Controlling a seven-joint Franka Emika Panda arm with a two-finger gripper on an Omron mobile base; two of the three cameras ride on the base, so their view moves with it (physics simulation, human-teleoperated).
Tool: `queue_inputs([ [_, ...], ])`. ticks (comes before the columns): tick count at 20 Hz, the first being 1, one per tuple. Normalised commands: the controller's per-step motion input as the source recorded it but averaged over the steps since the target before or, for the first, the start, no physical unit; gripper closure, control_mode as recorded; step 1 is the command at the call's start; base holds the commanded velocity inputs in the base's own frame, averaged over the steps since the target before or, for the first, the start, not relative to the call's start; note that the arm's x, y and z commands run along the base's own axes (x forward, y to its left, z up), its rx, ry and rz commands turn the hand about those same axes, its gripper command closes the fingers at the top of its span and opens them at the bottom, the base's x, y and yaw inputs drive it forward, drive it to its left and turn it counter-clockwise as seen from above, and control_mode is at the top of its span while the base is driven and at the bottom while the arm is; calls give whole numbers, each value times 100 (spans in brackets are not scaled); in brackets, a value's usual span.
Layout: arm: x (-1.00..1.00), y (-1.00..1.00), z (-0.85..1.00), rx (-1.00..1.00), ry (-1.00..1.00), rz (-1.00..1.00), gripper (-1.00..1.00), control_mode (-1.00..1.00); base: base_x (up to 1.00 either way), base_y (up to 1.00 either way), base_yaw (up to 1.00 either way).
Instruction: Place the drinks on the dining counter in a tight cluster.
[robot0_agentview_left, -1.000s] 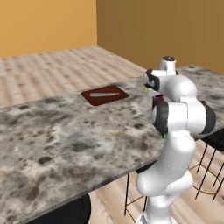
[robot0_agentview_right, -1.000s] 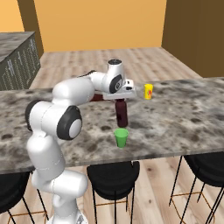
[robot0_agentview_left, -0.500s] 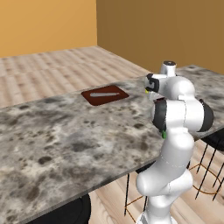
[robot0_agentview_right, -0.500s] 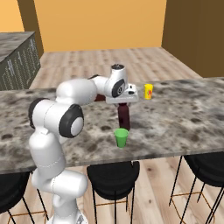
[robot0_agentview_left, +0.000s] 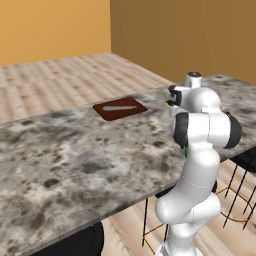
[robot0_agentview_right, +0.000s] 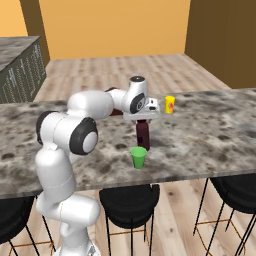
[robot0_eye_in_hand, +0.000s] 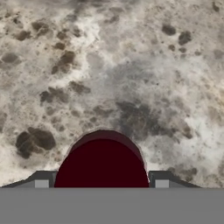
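1. The room is a plain space with orange walls and a pale wood-plank floor; black bar stools stand along the near side of the bar.
2. The dining counter, a long marbled stone top, runs left to right across the scene. A dark red mat lies toward its far edge.
3. The arm reaches over the counter, and its gripper pinches the tall, slim maroon bottle from above, one finger on each side of the cap.
4. That bottle stands upright on or just above the stone, just behind the green cup; the yellow cup sits farther right.
5. I judge the step as carrying one drink to the cluster spot. The next move calls for a steady, level setdown clear of the cups.
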Motion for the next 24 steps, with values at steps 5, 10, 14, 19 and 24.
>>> queue_inputs([
  [5, 16, -6, -9, 0, -3, 0, 100, -100, 0, 0, 0],
  [10, 8, -5, -17, 0, -2, 0, 100, -100, 0, 0, 0],
  [14, -5, -4, -30, 0, -2, 0, -100, -100, 0, 0, 0],
  [19, 0, -6, -21, 0, 0, 0, -100, -100, 0, 0, 0],
  [24, -5, -8, -5, 0, -2, 0, -100, -100, 0, 0, 0],
])
